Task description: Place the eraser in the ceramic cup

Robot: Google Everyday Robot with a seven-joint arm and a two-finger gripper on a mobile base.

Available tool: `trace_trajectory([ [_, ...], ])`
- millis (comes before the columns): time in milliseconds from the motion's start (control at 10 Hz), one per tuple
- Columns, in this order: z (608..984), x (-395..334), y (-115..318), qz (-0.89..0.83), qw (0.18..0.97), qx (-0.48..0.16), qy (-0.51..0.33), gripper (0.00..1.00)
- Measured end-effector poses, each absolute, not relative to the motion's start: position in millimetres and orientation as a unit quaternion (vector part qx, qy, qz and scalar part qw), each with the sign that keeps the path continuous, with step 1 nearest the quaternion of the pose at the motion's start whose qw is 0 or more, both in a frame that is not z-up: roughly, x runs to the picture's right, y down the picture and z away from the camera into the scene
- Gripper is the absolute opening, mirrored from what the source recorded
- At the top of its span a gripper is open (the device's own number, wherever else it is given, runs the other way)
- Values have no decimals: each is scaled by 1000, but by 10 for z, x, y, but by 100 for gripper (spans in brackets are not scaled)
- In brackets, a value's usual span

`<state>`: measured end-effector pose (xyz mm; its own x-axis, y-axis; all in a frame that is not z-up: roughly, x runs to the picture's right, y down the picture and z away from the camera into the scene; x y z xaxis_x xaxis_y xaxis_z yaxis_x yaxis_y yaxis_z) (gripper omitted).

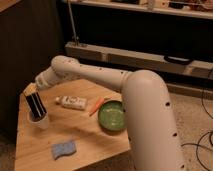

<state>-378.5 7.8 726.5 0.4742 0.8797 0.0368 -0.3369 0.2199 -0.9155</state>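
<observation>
Gripper (33,91) at left of frame, jaws closed on upright eraser (36,104) with lower end inside ceramic cup (39,120) near left table (90,142) edge: risk of tall eraser tipping cup on release.

Lab: end effector (31,91) above wooden table (85,135), floor cables (197,147).

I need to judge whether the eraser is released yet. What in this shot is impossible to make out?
- Gripper above the eraser: whether it grips the eraser is too blurred to tell.
- Eraser's lower end: hidden inside the ceramic cup, so whether it touches bottom is unknown.
- White tube: label too small to read.
- Table: its near edge is cut off by the frame.
</observation>
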Motion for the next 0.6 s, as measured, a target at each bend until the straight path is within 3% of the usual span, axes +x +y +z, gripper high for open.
trace_trajectory([
  [200, 7298, -3793, 125, 410, 729, -460, -300, 5],
  [600, 7340, -3808, 220, 391, 735, -461, -309, 49],
])
